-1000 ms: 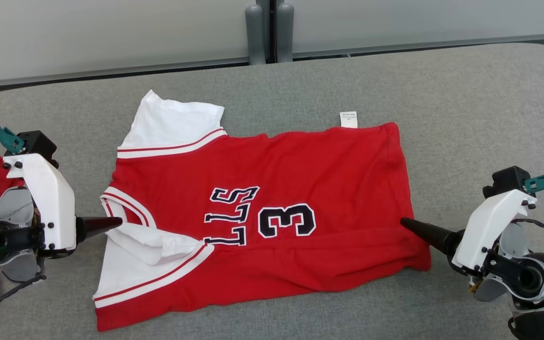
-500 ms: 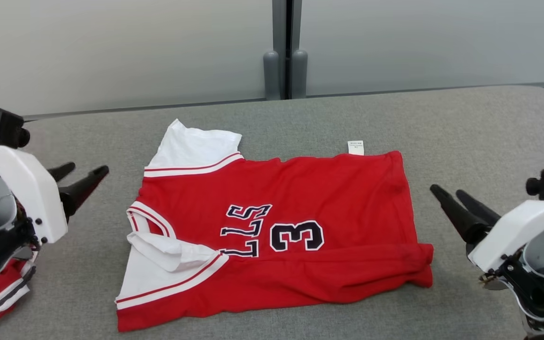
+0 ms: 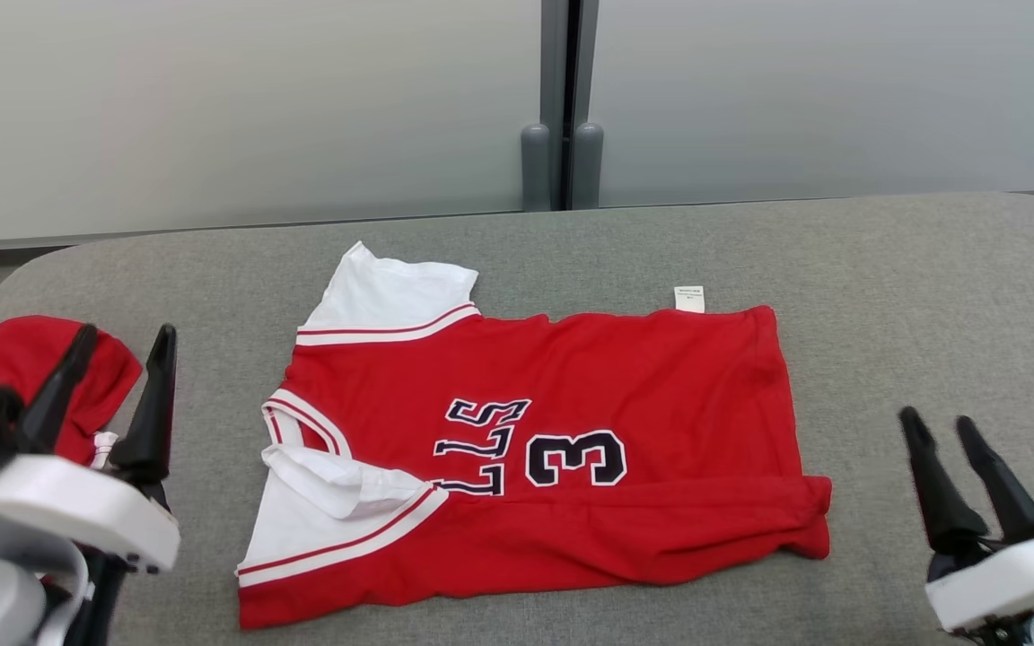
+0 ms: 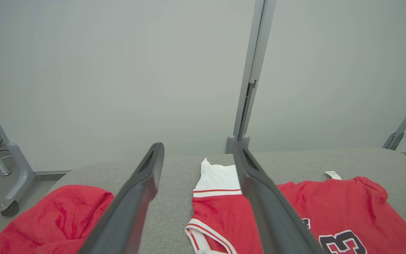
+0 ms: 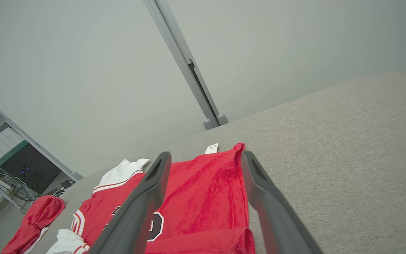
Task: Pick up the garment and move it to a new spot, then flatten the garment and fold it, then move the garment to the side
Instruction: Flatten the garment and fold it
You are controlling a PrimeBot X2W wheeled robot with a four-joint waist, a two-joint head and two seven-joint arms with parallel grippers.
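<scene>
The garment [image 3: 571, 422] is a red jersey with white sleeves and a dark "3", lying flat and folded along its length on the grey padded table [image 3: 930, 296]. Its neck end points left and a white label [image 3: 688, 299] sticks out at the far edge. My left gripper [image 3: 125, 336] stands open at the lower left, apart from the sleeve end, holding nothing. My right gripper [image 3: 937, 420] stands open at the lower right, off the hem end, empty. The garment [image 4: 330, 204] lies right of the open left gripper [image 4: 198, 144]. It [image 5: 203, 187] shows beyond the open right gripper [image 5: 206, 153].
A second red cloth [image 3: 23, 359] lies bunched at the table's left end, just behind my left fingers, and shows as a red cloth [image 4: 58, 215] and a red cloth [image 5: 37, 211] in the wrist views. A grey post [image 3: 562, 161] and wall panels stand behind the table.
Both grippers have drawn back from the garment's two ends, which they touched a second ago, and now point up the view with jaws apart. The head camera has tilted, shifting the whole picture.
</scene>
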